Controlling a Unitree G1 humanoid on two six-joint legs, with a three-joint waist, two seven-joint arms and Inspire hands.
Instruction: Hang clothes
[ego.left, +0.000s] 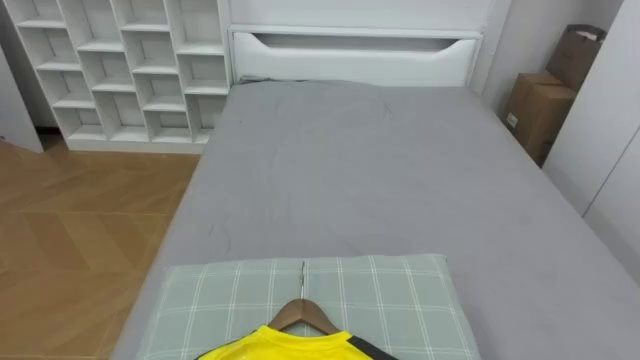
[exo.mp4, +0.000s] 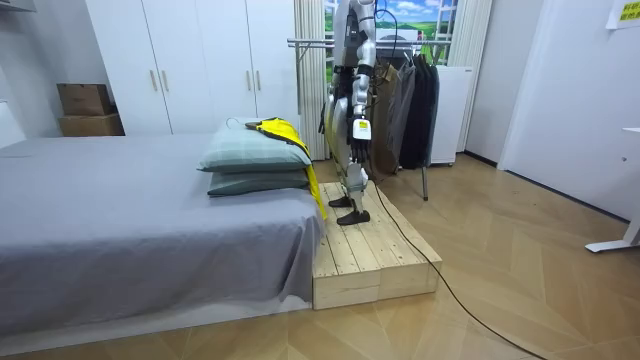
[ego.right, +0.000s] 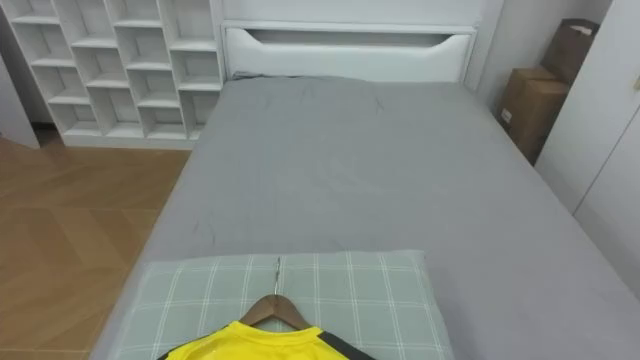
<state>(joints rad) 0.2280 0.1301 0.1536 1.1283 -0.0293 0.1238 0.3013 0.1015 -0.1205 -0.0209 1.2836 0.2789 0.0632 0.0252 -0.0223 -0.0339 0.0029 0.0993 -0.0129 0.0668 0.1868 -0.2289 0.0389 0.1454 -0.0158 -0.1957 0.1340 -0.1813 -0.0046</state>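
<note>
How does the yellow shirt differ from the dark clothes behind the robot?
The yellow shirt is bright, the dark clothes black or grey. The yellow shirt lies on the checked pillow, spilling over its edge; the dark clothes hang from the rack. The yellow shirt's wooden hanger shows; the dark clothes' hangers cannot be made out. Both are garments.
</note>
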